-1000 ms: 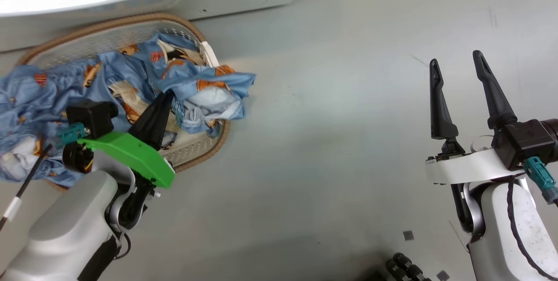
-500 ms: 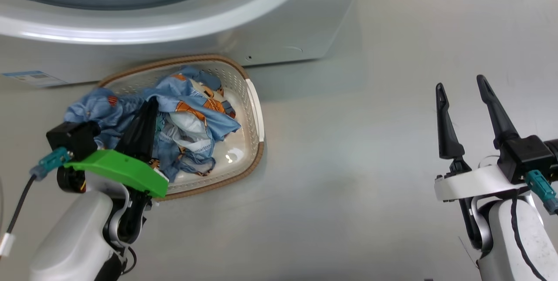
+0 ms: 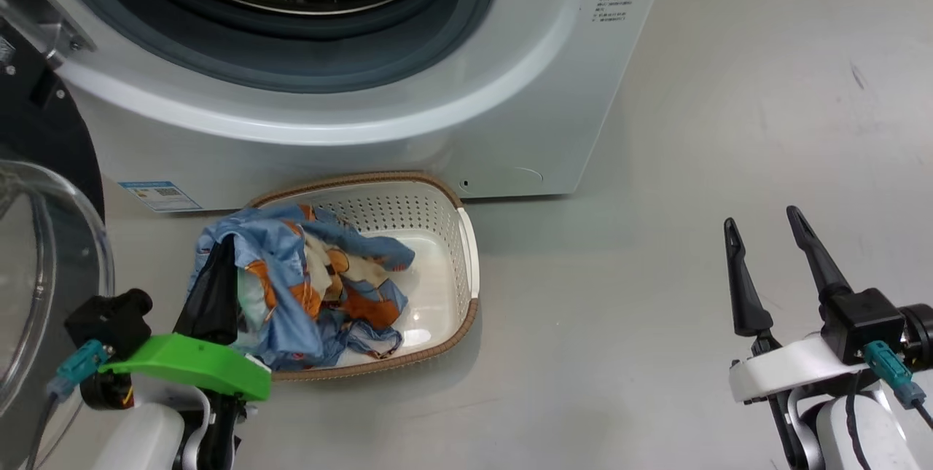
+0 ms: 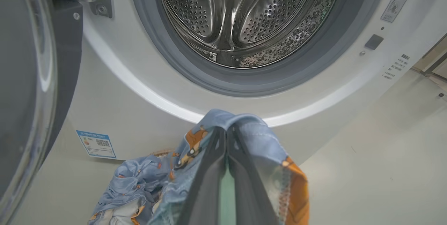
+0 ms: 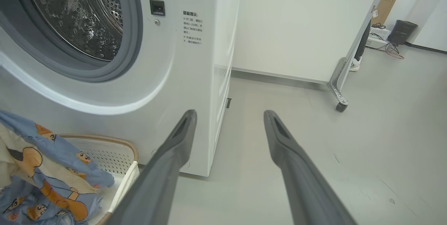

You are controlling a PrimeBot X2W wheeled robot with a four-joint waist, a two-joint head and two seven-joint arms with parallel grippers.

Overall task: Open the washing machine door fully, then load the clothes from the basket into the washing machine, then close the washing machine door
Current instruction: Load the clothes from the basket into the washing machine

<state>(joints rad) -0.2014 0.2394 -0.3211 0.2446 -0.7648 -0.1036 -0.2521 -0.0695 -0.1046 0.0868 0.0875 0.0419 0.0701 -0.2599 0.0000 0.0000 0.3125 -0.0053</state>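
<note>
The washing machine stands ahead with its steel drum exposed. The washing machine door hangs swung out at the left, glass bowl toward me. On the floor below the opening sits the basket. The blue printed clothes rise in a bunch from its left half. My left gripper is shut on a fold of the clothes, which drapes over its fingertips below the drum's lip. My right gripper hovers open and holds nothing, to the right of the basket.
A blue label marks the washer's lower front, left of the basket. Right of the machine, grey floor runs back to a white partition on a caster. A dark bin stands far off at the right.
The head camera has tilted up, bringing the washer's opening and door into view. My left gripper, still shut, has lifted the clothes into a bunch above the basket. The right gripper has stayed open.
</note>
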